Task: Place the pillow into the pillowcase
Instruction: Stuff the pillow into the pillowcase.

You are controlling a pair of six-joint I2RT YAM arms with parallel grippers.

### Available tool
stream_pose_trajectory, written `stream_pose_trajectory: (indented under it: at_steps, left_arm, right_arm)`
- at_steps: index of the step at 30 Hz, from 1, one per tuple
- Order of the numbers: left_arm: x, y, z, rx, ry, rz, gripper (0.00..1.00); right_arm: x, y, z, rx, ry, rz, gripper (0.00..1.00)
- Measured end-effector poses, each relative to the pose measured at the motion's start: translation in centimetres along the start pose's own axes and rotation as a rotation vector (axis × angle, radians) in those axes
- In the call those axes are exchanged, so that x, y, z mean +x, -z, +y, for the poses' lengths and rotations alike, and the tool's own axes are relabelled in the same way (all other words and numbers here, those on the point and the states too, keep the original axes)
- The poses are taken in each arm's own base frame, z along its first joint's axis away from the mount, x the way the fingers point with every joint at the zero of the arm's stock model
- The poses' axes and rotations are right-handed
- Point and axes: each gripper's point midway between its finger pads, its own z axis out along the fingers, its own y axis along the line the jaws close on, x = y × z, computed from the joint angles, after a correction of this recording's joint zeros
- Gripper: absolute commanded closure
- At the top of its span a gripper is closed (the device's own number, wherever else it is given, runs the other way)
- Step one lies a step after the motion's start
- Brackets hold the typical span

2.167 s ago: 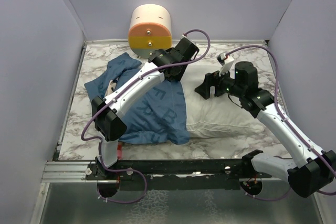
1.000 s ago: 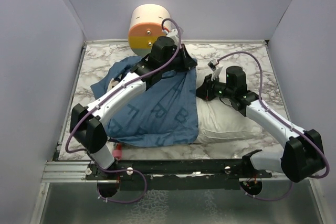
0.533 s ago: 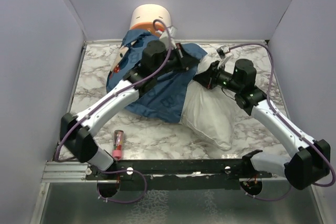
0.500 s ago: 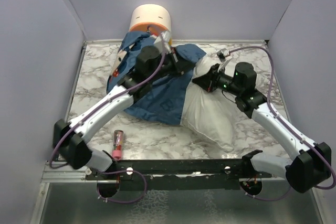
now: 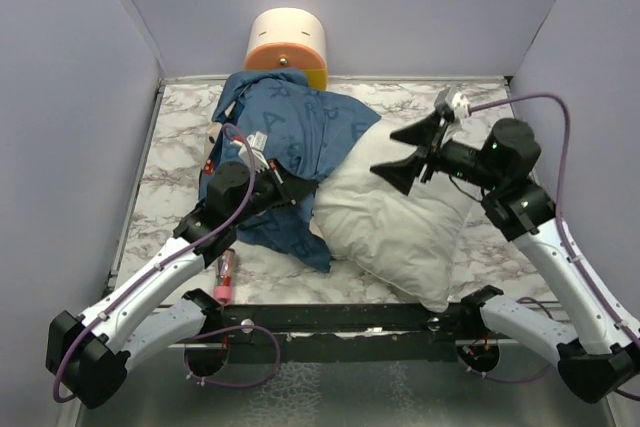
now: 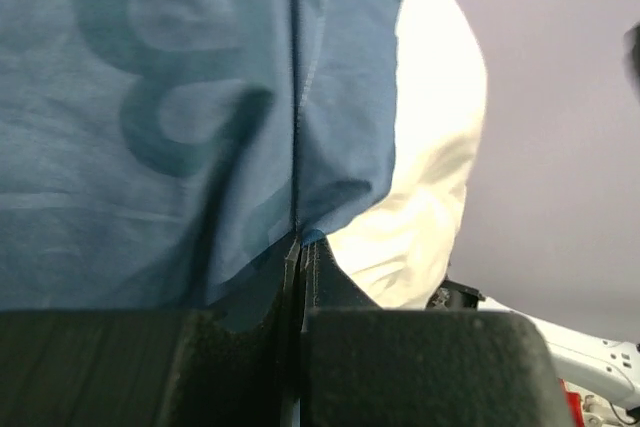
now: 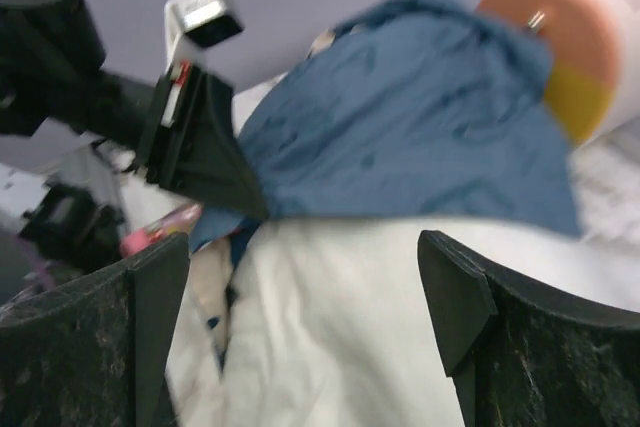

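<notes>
- The pillowcase (image 5: 295,127) is bunched up at the back left of the marble table (image 5: 170,162), its far end up against the cream-and-orange cylinder (image 5: 287,42).
- The pillow (image 5: 390,232) is laid mid-table just right of it. Its left end is overlapped by the blue cloth, the rest is uncovered.
- The left gripper (image 5: 297,187) is clamped tight on the pillowcase's near edge, right beside the pillow.
- The right gripper (image 5: 403,154) is spread wide above the pillow, nothing held.
- 1 small red tube (image 5: 225,277) is seen near the front edge.

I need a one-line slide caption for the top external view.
Left gripper pinches the blue pillowcase edge; open right gripper hovers over the white pillow.
</notes>
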Motion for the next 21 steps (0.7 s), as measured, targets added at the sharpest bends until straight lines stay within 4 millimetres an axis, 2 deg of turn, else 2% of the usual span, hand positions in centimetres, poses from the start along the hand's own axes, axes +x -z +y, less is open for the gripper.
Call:
stream_pose_trajectory:
  at_steps: [1,2,3,4,5,6,8,11,13,15,17,21]
  left_arm:
    - [-0.3,0.2,-0.5,0.011,-0.012,-0.008,1.0]
    - [-0.8,0.3,-1.1,0.024,-0.028,-0.017,1.0]
    - [-1.3,0.3,-1.6,0.034,-0.041,-0.026,1.0]
    - [-1.9,0.3,-2.4,0.049,-0.061,-0.035,1.0]
    - [-2.3,0.2,-3.1,0.062,-0.077,-0.04,1.0]
    - [-2.6,0.3,-3.6,0.073,-0.088,-0.043,1.0]
    - [-3.1,0.3,-4.3,0.09,-0.107,-0.048,1.0]
    - [-3.6,0.5,-5.0,0.104,-0.126,-0.057,1.0]
    - [-3.8,0.6,-5.2,0.109,-0.136,-0.061,1.0]
    - [-3.8,0.6,-5.3,0.11,-0.142,-0.062,1.0]
    - [-3.8,0.6,-5.3,0.112,-0.147,-0.063,1.0]
    - [-4.3,0.3,-6.0,0.131,-0.159,-0.069,1.0]
  right_arm:
    - [-2.8,-0.1,-0.3,0.021,0.057,-0.026,0.0]
    - [-4.6,-0.2,-0.7,0.048,0.092,-0.045,0.0]
    - [-6.5,-0.5,-2.6,0.137,0.163,-0.056,0.0]
    - [-6.5,-0.5,-2.6,0.137,0.163,-0.056,0.0]
    - [-7.5,-1.0,-3.9,0.185,0.181,-0.035,0.0]
    - [-7.0,-1.3,-5.0,0.219,0.182,-0.007,0.0]
    - [-4.6,-1.8,-7.5,0.283,0.167,0.079,0.0]
    - [0.7,-1.9,-10.9,0.346,0.094,0.229,0.0]
    - [4.2,-1.4,-12.3,0.372,0.039,0.321,0.0]
    - [6.1,-1.2,-13.0,0.382,0.013,0.363,0.02]
    - [6.7,-1.3,-13.4,0.381,0.006,0.376,0.18]
    - [8.3,-2.9,-13.3,0.302,-0.039,0.381,0.75]
